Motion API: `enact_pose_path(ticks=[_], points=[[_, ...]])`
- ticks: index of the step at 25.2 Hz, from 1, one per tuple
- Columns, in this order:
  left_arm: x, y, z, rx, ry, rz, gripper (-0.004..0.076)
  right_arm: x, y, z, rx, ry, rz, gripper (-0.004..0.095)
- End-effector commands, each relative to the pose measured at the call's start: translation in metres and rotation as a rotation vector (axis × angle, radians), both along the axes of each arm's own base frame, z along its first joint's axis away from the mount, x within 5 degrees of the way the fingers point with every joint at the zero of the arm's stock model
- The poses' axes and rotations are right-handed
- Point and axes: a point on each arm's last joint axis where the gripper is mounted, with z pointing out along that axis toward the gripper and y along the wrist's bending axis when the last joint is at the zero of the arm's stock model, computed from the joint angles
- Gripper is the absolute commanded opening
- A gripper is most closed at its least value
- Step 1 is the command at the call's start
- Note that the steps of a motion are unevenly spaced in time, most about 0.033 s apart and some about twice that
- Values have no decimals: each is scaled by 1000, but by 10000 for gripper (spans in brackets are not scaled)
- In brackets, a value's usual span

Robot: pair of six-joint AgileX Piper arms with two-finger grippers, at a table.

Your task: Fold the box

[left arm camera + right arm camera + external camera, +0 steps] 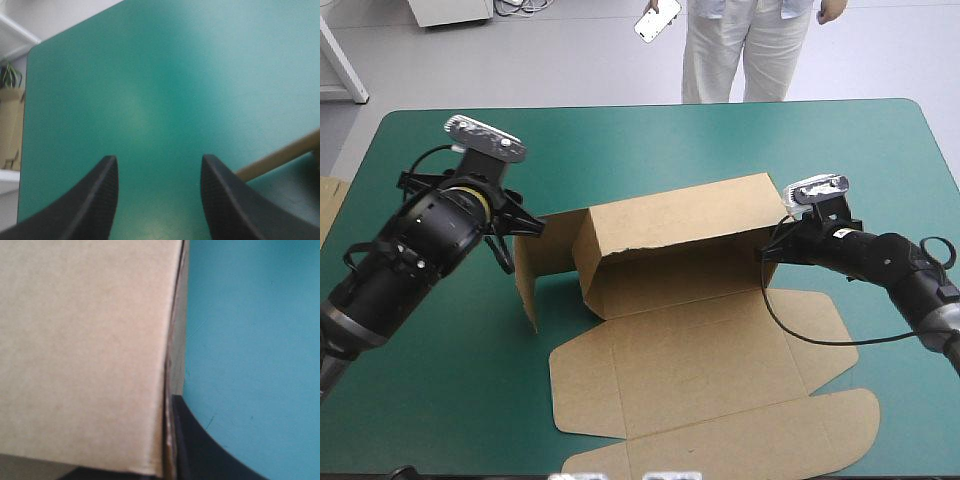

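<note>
The brown box (705,345) lies mid-table with its long back wall (675,228) raised and a left side flap (527,270) standing on edge; the lid panels lie flat toward the front edge. My left gripper (525,226) hangs open just beside the top of that flap, holding nothing. In the left wrist view the left gripper (159,159) looks onto bare teal-green cover, a brown board edge (280,157) beside one finger. My right gripper (770,252) is at the wall's right end. In the right wrist view the wall (85,355) sits in the right gripper (167,405); one finger (200,450) shows, the other is hidden.
More brown board (329,205) shows beyond the table's left edge. The teal-green cover (450,400) lies bare at the front left and along the far edge behind the box. The lid's rounded flap (840,425) reaches close to the front right edge.
</note>
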Motion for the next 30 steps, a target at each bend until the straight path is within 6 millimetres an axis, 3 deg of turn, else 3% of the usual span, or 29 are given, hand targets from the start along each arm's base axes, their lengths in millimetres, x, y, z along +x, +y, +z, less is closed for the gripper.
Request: enact_pose_path(ticks=[1,4,6,11,16,30], points=[[8,48,16,-102,-52,173,367,-2,3,3,50,34,-13,-20],[19,92,3,-287,-3,306,367,-2,3,3,55,37,-18,-20],[22,99,-11,-371,47,277,367,-2,3,2,56,39,-17,-19],[26,99,-42,-403,98,261,367,-3,2,1,30,45,2,51],[27,99,-54,-395,110,261,367,-4,5,9,66,86,5,-13],[29,99,-52,-375,80,235,367,-1,-7,86,-26,178,-118,-14]])
